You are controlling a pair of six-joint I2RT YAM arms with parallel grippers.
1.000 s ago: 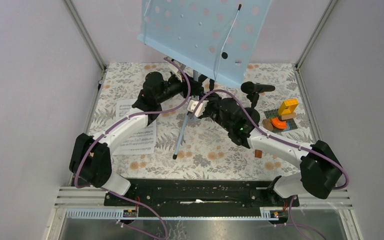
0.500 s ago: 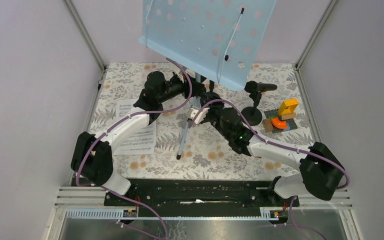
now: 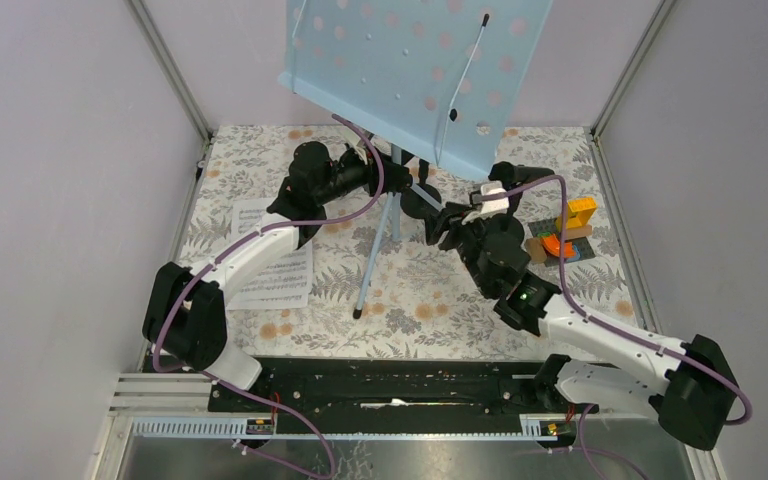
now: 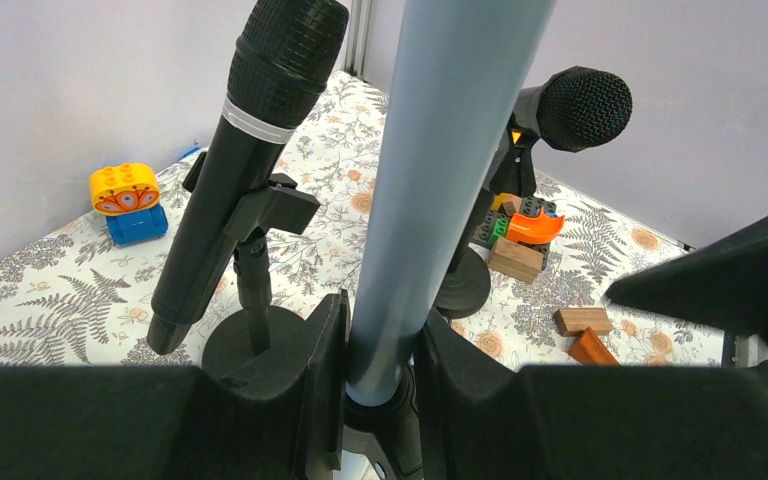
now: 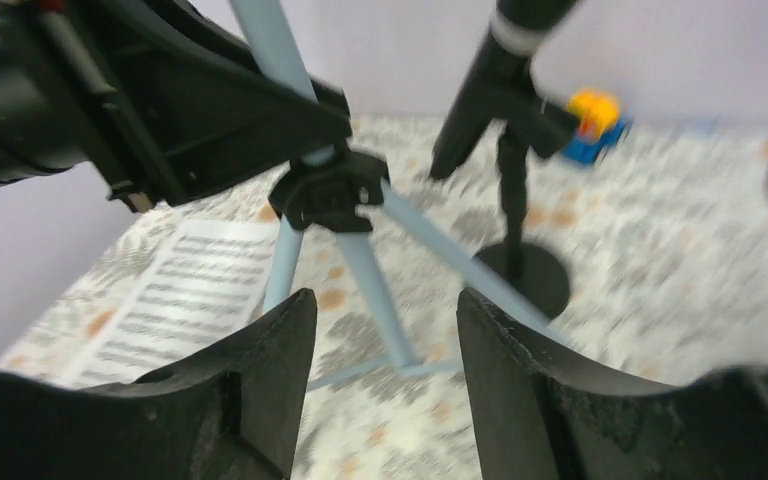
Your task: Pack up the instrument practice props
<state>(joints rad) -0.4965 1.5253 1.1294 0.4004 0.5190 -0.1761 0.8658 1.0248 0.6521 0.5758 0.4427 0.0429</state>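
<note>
while the left gripper [image 4: 380,345] is pinching the blue-grey pole [image 4: 440,150] just above the tripod hub [image 5: 328,188], use it as the anchor; the right gripper [image 5: 385,300] is spread and empty. the legs [image 5: 360,270] fan down just ahead of its fingers, so i'd close low on one leg and fold it slowly toward the pole. beyond the hub a microphone [image 5: 508,55] stands close on its round-based holder [image 5: 522,272], the sheet music [image 5: 180,290] lies ahead to the left, and the music desk [image 3: 410,70] overhead looks top-heavy, so watch the swing.
</note>
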